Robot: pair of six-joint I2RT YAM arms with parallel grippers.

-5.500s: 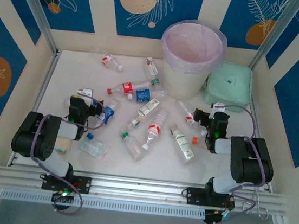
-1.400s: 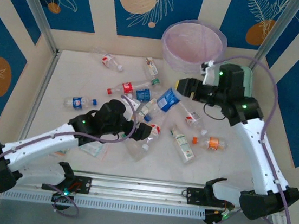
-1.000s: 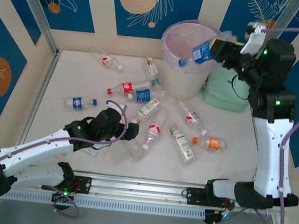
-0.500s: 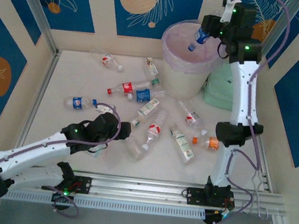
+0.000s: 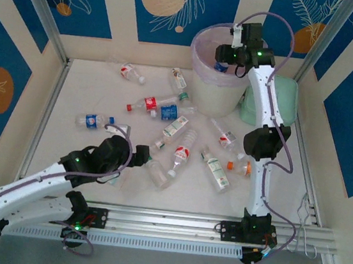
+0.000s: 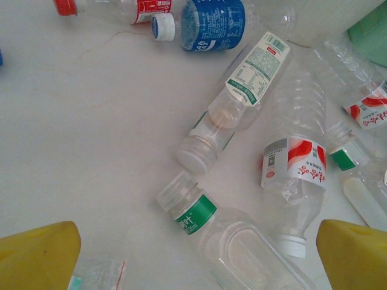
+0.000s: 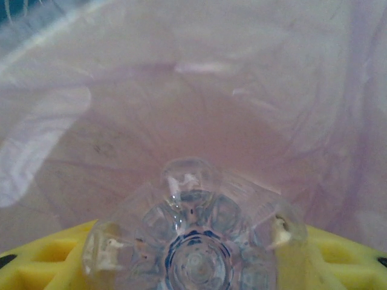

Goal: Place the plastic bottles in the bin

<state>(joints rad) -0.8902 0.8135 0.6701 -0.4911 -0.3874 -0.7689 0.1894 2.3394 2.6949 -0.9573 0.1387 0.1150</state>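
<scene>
My right gripper (image 5: 227, 56) hangs over the bin (image 5: 213, 91), a cream bucket lined with a pink bag (image 7: 199, 90). It is shut on a clear blue-labelled bottle (image 5: 220, 66), whose ribbed base (image 7: 193, 223) sits between the yellow fingers (image 7: 54, 257). My left gripper (image 6: 195, 237) is open well above the table, its yellow fingers (image 6: 36, 257) either side of a green-labelled bottle (image 6: 208, 226) without touching it. That bottle (image 5: 157, 171) lies just ahead of the left gripper (image 5: 141, 157). Several more bottles lie scattered, among them a red-labelled one (image 5: 151, 103) and a blue-labelled one (image 5: 91, 120).
A mint-green square case (image 5: 290, 101) stands right of the bin. A flat clear packet (image 6: 91, 275) lies by my left finger. Two bottles, one with a red-and-white label (image 6: 294, 166) and one with a green-and-white label (image 6: 254, 69), crowd the green-labelled one. An orange-labelled bottle (image 5: 249, 168) lies beside the right arm.
The right arm has lifted the blue-labelled bottle from the table to the bin and now holds it above the bag's opening. The left gripper has shifted right and nearer.
</scene>
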